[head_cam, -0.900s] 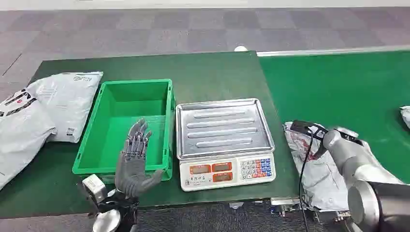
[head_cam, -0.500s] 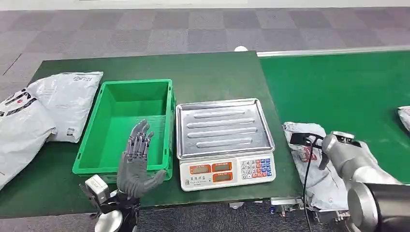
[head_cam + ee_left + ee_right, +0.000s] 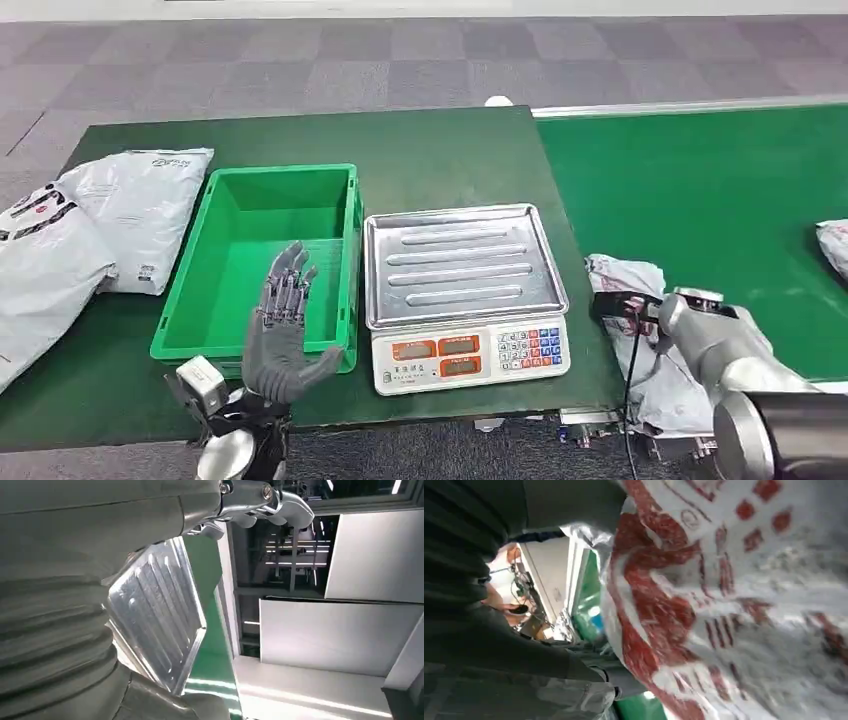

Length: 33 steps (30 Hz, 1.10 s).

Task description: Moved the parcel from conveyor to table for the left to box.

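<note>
now | parcels [image 3: 640, 340]: four | left robot hand [image 3: 280, 330] spread | right robot hand: grip unclear

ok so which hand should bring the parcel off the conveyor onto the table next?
Right. The right hand is down against the red-printed parcel at the conveyor's near edge, beside the scale. The left hand hangs open over the green crate, well away, probably waiting to box it.

The parcel [image 3: 640, 330] is silvery grey with red print, and the conveyor [image 3: 700, 180] is bright green. On the dark green tabletop [image 3: 440, 150] sit a bright green box [image 3: 215, 255], a silver-topped scale [image 3: 462, 290] with orange and blue keys, and white bags [image 3: 140, 205] with black markings.
</note>
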Each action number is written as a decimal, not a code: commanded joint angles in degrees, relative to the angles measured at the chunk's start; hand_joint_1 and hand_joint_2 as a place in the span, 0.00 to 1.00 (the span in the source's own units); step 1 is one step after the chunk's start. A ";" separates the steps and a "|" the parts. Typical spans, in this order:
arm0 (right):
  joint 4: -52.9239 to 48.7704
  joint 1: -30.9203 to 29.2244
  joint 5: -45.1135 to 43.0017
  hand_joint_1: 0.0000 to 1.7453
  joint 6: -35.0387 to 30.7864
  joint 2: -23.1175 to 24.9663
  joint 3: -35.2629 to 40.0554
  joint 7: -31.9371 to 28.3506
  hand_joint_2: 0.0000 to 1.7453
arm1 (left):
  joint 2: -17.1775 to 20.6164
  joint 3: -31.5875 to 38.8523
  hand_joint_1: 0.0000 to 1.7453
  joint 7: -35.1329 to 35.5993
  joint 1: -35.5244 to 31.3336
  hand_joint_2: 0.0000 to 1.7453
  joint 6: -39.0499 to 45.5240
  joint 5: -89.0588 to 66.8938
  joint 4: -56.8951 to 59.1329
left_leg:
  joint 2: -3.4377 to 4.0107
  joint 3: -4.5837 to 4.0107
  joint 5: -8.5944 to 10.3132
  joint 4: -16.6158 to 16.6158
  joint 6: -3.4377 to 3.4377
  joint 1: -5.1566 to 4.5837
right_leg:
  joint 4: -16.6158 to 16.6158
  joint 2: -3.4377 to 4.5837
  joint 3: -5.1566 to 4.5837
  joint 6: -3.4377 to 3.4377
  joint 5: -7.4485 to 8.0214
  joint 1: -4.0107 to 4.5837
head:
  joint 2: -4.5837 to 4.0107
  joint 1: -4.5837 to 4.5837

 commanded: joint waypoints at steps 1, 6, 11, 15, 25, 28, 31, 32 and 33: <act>2.88 1.41 -0.32 1.00 0.12 1.18 3.63 -2.13 1.00 | 1.13 -0.99 0.00 0.47 -1.97 1.00 -0.01 0.38 2.59 | 0.03 0.22 -0.02 -0.13 -0.04 0.05 | -0.16 0.06 0.22 -0.05 0.01 0.05 | -0.02 0.00; 2.16 3.26 -0.71 1.00 -1.92 0.59 3.89 -4.84 1.00 | 1.22 -0.77 0.00 0.89 -0.25 1.00 0.16 0.72 0.97 | 0.02 0.24 -0.02 -0.13 -0.05 0.07 | -0.17 0.05 0.24 -0.06 0.00 0.07 | -0.02 0.00; 1.44 4.21 -1.51 1.00 -3.93 0.50 3.39 -5.93 1.00 | 1.22 -0.46 0.00 1.14 0.97 1.00 0.00 0.75 -0.36 | 0.07 0.26 -0.04 -0.12 -0.08 0.12 | -0.18 0.10 0.25 -0.06 0.00 0.11 | 0.00 0.00; -0.05 4.64 -5.25 1.00 -12.06 0.90 0.21 -8.53 1.00 | 1.23 0.08 0.00 1.34 2.92 1.00 -0.86 0.22 -1.76 | 0.09 0.33 -0.05 -0.15 -0.08 0.13 | -0.21 0.13 0.32 -0.07 0.00 0.12 | -0.02 0.00; -4.20 2.54 -12.44 1.00 -23.73 0.92 -3.38 -16.33 1.00 | 1.44 -0.42 0.00 -0.29 2.70 1.00 -2.08 0.67 -1.64 | 0.51 0.24 -0.06 -0.10 -0.13 0.01 | -0.06 0.50 0.06 -0.15 0.13 0.01 | -0.02 0.00; -4.11 2.73 -12.62 1.00 -23.77 0.94 -3.39 -16.40 1.00 | 1.49 -0.43 0.00 -0.31 2.76 1.00 -2.08 0.71 -1.67 | 0.48 0.33 -0.05 -0.14 -0.15 0.07 | -0.13 0.43 0.15 -0.21 0.13 0.08 | -0.02 0.00; -4.11 2.73 -12.62 1.00 -23.77 0.94 -3.39 -16.40 1.00 | 1.49 -0.43 0.00 -0.31 2.76 1.00 -2.08 0.71 -1.67 | 0.56 0.35 -0.06 -0.15 -0.16 0.05 | -0.11 0.51 0.12 -0.20 0.12 0.05 | -0.02 0.00; -4.11 2.73 -12.62 1.00 -23.77 0.94 -3.39 -16.40 1.00 | 1.49 -0.43 0.00 -0.31 2.76 1.00 -2.08 0.71 -1.67 | 0.56 0.31 -0.07 -0.10 -0.15 0.05 | -0.06 0.50 0.09 -0.20 0.11 0.05 | 0.00 0.00; -4.11 2.73 -12.62 1.00 -23.77 0.94 -3.39 -16.40 1.00 | 1.49 -0.43 0.00 -0.31 2.76 1.00 -2.08 0.71 -1.67 | 0.55 0.29 -0.07 -0.09 -0.14 0.04 | -0.05 0.48 0.07 -0.18 0.11 0.04 | -0.02 0.00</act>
